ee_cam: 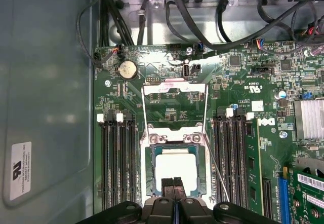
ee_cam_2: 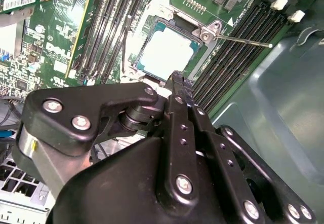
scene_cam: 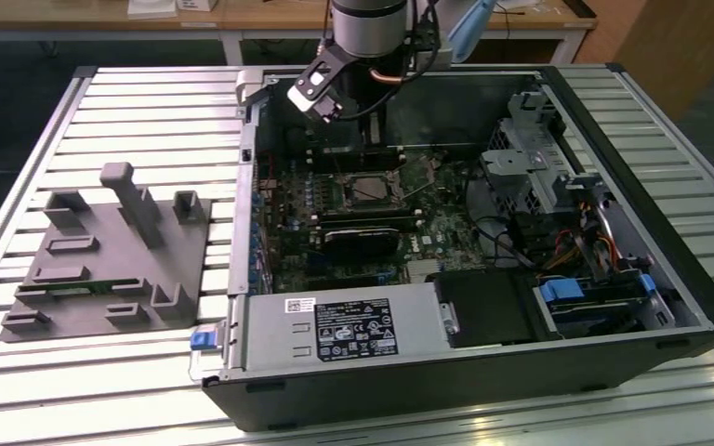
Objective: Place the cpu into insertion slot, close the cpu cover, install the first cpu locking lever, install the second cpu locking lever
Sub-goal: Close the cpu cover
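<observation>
The cpu (ee_cam: 174,165) sits in the insertion slot (scene_cam: 367,190), the cpu cover (ee_cam: 150,155) swung up open, directly beneath the gripper (ee_cam: 173,182), whose fingers (ee_cam: 166,186) are pressed together on nothing. 1 locking lever (ee_cam: 216,173) beside them slants free over the memory slots (ee_cam: 238,168).

This looks like a robotics lab or workshop bench. An open PC case (scene_cam: 456,395) lies on its side on a table (scene_cam: 97,400) built of ribbed aluminium profiles. The case's motherboard (scene_cam: 332,237) and cables (scene_cam: 580,249) are bared. A robot arm (scene_cam: 363,28) hangs over the far end of the case. Just beside the case, on the exterior view's left, sits a grey moulded fixture (scene_cam: 109,260) with posts and pockets. Behind the case stand pale wooden desks (scene_cam: 271,19) on white legs.
</observation>
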### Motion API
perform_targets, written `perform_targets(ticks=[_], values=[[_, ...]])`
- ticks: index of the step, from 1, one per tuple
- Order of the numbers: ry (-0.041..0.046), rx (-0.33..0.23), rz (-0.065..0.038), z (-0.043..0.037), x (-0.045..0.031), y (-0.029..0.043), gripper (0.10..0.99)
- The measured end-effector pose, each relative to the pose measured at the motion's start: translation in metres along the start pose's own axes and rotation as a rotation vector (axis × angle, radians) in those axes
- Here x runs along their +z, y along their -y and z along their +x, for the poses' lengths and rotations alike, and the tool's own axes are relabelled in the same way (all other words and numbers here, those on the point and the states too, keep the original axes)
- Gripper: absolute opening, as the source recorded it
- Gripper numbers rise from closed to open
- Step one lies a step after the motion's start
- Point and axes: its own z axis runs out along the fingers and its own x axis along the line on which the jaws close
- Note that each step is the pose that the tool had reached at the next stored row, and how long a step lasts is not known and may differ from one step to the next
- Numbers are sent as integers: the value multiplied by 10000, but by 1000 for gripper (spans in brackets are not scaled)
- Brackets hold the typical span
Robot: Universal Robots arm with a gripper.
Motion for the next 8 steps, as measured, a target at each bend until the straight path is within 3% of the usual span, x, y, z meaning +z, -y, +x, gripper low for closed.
perform_targets(ticks=[8], values=[[0, 1, 0, 3, 7, -73, 106]])
